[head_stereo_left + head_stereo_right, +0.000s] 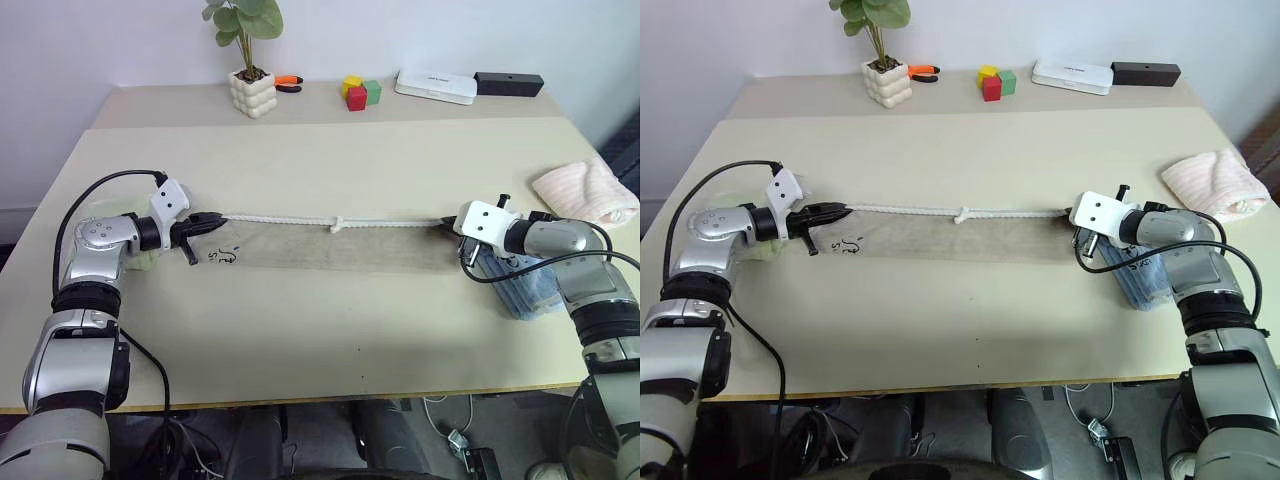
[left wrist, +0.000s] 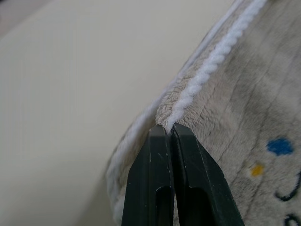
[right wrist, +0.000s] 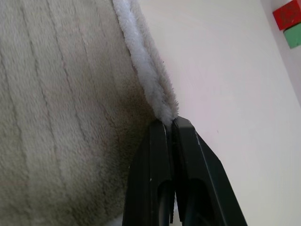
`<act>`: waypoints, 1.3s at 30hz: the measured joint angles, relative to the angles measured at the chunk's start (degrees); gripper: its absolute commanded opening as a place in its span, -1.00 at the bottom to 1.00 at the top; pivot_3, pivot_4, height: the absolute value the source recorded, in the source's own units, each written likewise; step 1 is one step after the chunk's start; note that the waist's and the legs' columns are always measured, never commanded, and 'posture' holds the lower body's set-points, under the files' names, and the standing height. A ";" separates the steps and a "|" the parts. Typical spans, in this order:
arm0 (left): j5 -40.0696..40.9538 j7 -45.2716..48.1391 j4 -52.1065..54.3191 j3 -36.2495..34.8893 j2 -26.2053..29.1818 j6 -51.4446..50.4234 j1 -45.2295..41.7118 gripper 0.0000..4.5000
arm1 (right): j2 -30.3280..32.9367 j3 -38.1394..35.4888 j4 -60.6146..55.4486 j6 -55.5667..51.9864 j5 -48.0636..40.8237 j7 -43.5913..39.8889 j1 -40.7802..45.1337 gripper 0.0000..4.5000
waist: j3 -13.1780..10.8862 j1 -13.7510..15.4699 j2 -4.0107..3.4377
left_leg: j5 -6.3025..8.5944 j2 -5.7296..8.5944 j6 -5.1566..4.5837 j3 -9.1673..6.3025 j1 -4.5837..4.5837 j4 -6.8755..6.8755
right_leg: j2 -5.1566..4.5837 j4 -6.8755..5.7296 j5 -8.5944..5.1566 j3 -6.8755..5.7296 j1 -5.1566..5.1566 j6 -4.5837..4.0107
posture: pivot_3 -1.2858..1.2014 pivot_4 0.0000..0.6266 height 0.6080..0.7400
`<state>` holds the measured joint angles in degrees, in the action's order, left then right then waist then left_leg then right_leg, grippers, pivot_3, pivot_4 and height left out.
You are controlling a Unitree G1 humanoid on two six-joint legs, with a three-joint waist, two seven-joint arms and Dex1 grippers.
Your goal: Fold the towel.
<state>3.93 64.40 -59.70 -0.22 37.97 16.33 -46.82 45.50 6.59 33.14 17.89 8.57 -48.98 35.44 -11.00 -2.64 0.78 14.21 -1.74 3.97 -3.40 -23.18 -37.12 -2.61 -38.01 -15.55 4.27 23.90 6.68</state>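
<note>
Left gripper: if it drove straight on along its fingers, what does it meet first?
The towel itself. The left gripper is shut on the corded edge at the towel's left end, pointing along the cloth toward the right gripper; past the cloth, probably that gripper, though depth is unclear.

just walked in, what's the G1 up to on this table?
It is folding the towel, a beige one with white corded edging. The left gripper pinches one end of the corded edge and the right gripper pinches the other, fingers closed on the cloth in both wrist views. The towel lies as a long folded strip stretched between them on the table.
</note>
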 measured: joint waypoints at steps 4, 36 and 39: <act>-0.24 -1.87 -2.19 -0.18 -0.19 0.11 -1.36 0.31 | -0.57 0.00 1.16 0.02 0.58 2.38 1.25 0.26 | 0.00 0.02 0.00 | 0.00 0.00 0.00 0.00 0.01 0.01 | 0.00 0.00 0.00 0.00 0.00 0.00 | 0.03 -0.52 1.00; 12.86 -44.18 43.56 -5.21 -29.26 -39.47 17.61 -0.99 | -39.70 -5.89 -26.52 -31.74 -7.45 43.42 -16.35 -0.99 | 0.23 -0.13 -0.04 | -0.03 0.03 0.06 -0.10 0.23 0.08 | 0.01 -0.04 0.02 0.02 -0.17 -0.02 | 0.03 -0.52 1.00; 12.97 -44.13 40.86 -6.87 -25.63 -39.13 17.08 -0.99 | -36.91 -6.94 -25.57 -29.73 -6.75 44.25 -17.15 -0.99 | 0.27 -0.09 -0.05 | 0.00 0.03 0.02 -0.09 0.87 0.24 | 0.01 0.15 -0.01 0.01 -0.83 -0.01 | 0.03 -0.52 1.00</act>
<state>16.90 20.27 -18.84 -7.09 12.34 -22.80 -29.74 8.58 -0.34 7.57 -11.84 1.82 -4.73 18.29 -10.74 -2.73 0.73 14.21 -1.71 3.99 -3.49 -22.31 -36.88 -2.60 -37.86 -15.57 4.28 23.07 6.67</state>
